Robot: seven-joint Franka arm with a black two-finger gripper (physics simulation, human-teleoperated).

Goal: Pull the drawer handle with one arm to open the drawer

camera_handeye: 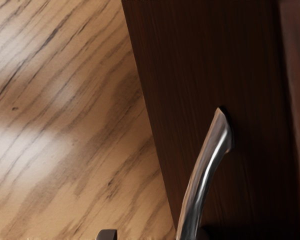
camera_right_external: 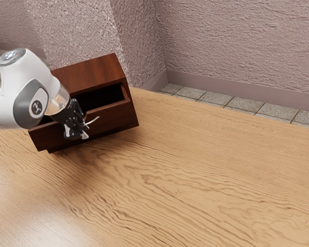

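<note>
A dark brown wooden cabinet [camera_right_external: 90, 72] sits on the table at the exterior view's left. Its drawer [camera_right_external: 110, 117] is pulled partway out, and a dark gap shows above the drawer front. A curved silver handle [camera_right_external: 92, 121] sticks out from that front. My black gripper [camera_right_external: 76, 131] is at the handle's near end, open, with the handle between its fingers. In the wrist view the handle [camera_handeye: 210, 165] arches off the drawer front [camera_handeye: 190, 60] down to the hand. One fingertip [camera_handeye: 107, 234] stands apart from the handle, with a gap between them.
The wooden table [camera_right_external: 195, 175] stretches wide toward the exterior view's right and front. Textured walls and a tiled floor strip [camera_right_external: 237, 103] lie behind the table's far edge. My arm's white link [camera_right_external: 20, 92] hangs in front of the cabinet's left part.
</note>
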